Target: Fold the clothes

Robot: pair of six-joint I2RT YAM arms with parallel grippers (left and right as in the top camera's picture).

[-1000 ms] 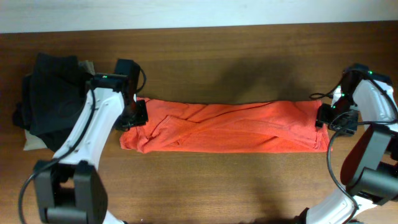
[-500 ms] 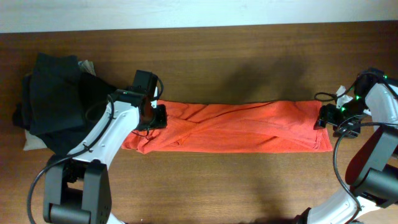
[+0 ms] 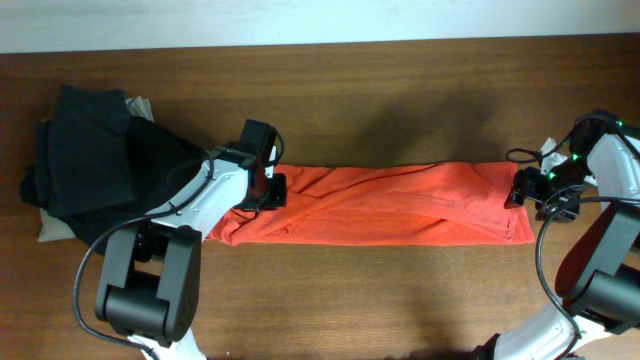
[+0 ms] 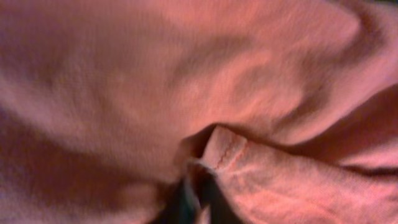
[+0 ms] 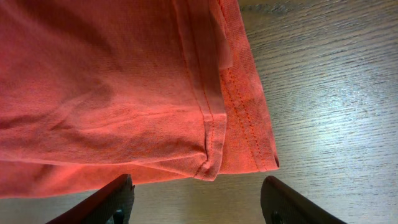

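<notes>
Across the middle of the table [image 3: 350, 300], the T-shirt [image 3: 400, 205] lies as a long folded strip. My left gripper [image 3: 268, 190] pinches a hem fold near its left end; my right gripper [image 5: 198, 193] hangs spread over the right hem. I'd carry the left end across low and level, so the layers don't slip

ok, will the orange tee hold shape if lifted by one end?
Probably floppy: the T-shirt lies in soft wrinkles and bunches where the left hand pinches it. Likely light: the knit looks thin at the hem. It's a long strip, so a one-end lift likely trails.
</notes>
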